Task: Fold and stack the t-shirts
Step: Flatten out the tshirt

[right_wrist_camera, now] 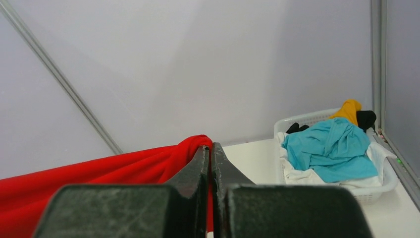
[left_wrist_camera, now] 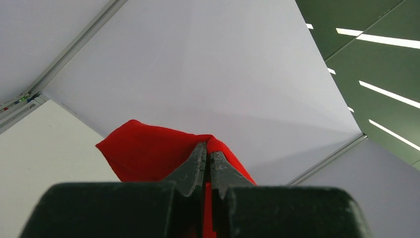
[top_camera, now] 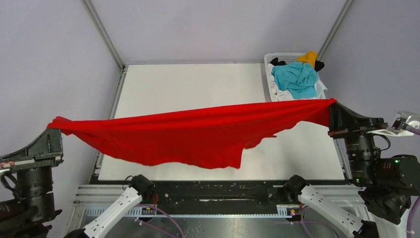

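Observation:
A large bright red t-shirt (top_camera: 188,134) hangs stretched in the air across the table, held at both ends. My left gripper (top_camera: 51,130) is shut on its left end, beyond the table's left edge; red cloth (left_wrist_camera: 148,153) bunches at the pinched jaws of that gripper (left_wrist_camera: 208,151). My right gripper (top_camera: 333,106) is shut on the right end; the red cloth (right_wrist_camera: 124,168) trails left from that gripper (right_wrist_camera: 209,148). The shirt's lower hem sags to just above the table's near edge.
A white plastic basket (top_camera: 273,89) at the table's far right corner holds turquoise (top_camera: 297,78), yellow-orange (top_camera: 309,57), black and white shirts; it also shows in the right wrist view (right_wrist_camera: 381,184). The white table (top_camera: 198,84) is walled by grey panels with metal frame posts.

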